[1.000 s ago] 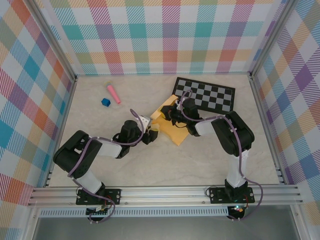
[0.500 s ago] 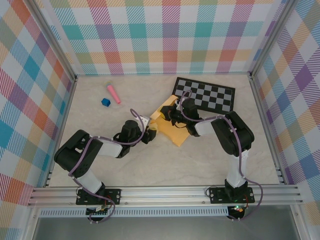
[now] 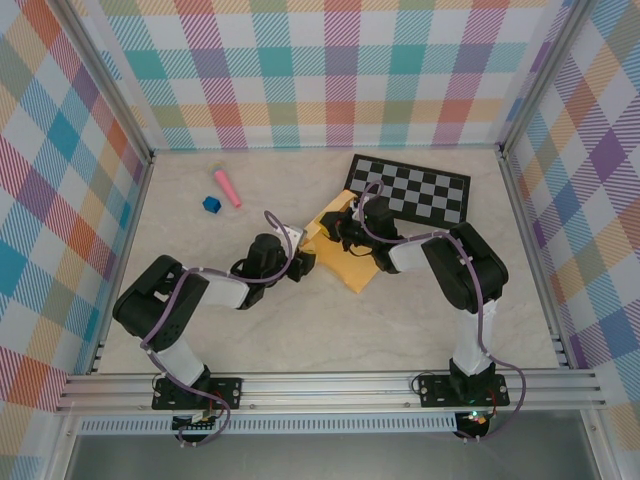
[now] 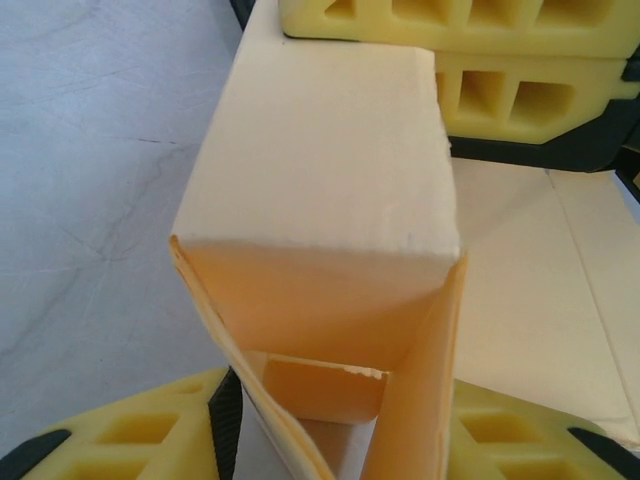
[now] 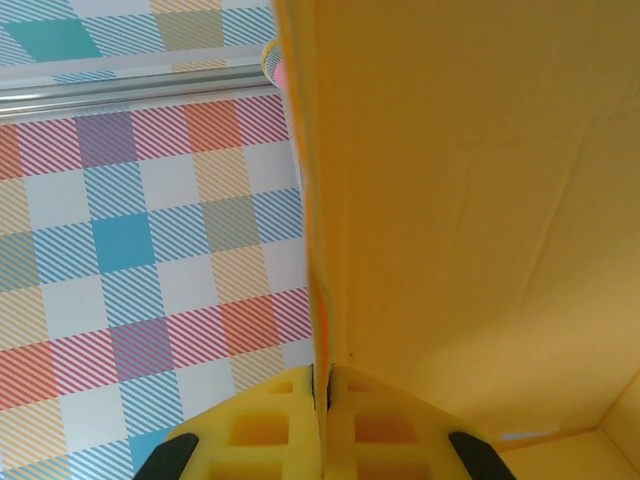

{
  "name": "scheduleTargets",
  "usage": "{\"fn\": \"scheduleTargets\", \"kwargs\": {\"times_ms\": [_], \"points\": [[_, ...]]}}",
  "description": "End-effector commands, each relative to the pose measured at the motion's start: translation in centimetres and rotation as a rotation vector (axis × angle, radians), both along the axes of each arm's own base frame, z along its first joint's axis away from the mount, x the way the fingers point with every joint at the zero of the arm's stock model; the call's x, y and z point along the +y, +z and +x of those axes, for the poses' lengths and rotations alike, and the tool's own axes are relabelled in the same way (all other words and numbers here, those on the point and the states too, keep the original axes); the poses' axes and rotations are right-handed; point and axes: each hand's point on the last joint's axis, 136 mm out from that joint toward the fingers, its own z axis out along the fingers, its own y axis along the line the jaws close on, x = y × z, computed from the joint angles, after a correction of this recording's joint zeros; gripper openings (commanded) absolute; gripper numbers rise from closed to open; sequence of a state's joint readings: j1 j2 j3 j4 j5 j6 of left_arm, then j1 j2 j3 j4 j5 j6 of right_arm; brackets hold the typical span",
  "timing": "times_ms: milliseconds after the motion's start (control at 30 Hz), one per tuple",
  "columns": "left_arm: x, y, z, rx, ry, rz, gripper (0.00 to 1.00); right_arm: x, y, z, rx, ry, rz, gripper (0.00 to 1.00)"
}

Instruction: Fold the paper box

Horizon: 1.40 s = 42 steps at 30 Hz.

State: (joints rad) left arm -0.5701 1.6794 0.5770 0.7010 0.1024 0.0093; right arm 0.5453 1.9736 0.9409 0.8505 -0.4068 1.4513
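Note:
The paper box (image 3: 345, 262) is yellow-orange cardboard lying partly folded at mid-table, one corner against the checkered board. From the left, my left gripper (image 3: 303, 262) reaches its raised end. In the left wrist view that end (image 4: 320, 150) stands as an open tube, and its two side flaps converge down between my left gripper (image 4: 335, 440), each flap lying against a yellow finger. My right gripper (image 3: 338, 226) holds the box's far side. In the right wrist view it is (image 5: 322, 400) shut on the thin edge of an upright cardboard wall (image 5: 470, 200). Its fingers (image 4: 520, 95) show behind the tube.
A black-and-white checkered board (image 3: 410, 188) lies at the back right, just behind the box. A pink stick (image 3: 226, 187) and a small blue cube (image 3: 210, 204) sit at the back left. Plaid walls (image 5: 130, 250) enclose the table on three sides.
My left gripper has edged forward and right onto the box's end, and its jaws have narrowed around the flaps. The right arm has held still.

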Motion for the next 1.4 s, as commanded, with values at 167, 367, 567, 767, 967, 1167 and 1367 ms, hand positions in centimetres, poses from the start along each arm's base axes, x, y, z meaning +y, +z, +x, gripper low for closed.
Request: {"fn": "scheduleTargets", "kwargs": {"times_ms": [167, 367, 567, 767, 967, 1167, 1367], "points": [[-1.9, 0.9, 0.2, -0.06, 0.05, -0.057, 0.44, 0.8, -1.4, -1.9, 0.017, -0.003, -0.03, 0.0], [-1.5, 0.6, 0.6, -0.098, 0.155, -0.042, 0.43, -0.7, -1.8, -2.5, -0.011, -0.071, -0.018, 0.0], [-1.6, 0.7, 2.0, -0.114, 0.234, -0.054, 0.43, -1.4, -0.9, -2.9, -0.062, -0.094, -0.003, 0.0], [-2.1, 1.7, 2.9, -0.099, 0.277, -0.126, 0.43, -1.4, 0.1, -2.9, -0.092, -0.107, -0.006, 0.0], [-2.2, 2.9, 3.8, -0.115, 0.315, -0.158, 0.43, -1.6, 0.2, -2.7, -0.064, -0.153, 0.002, 0.0], [-2.1, 3.5, 4.7, -0.149, 0.342, -0.155, 0.35, -1.8, -1.6, -3.1, -0.017, -0.194, -0.002, 0.0], [-2.0, 3.3, 5.6, -0.156, 0.388, -0.154, 0.33, -1.8, -2.3, -3.5, -0.045, -0.175, -0.016, 0.03]]}}
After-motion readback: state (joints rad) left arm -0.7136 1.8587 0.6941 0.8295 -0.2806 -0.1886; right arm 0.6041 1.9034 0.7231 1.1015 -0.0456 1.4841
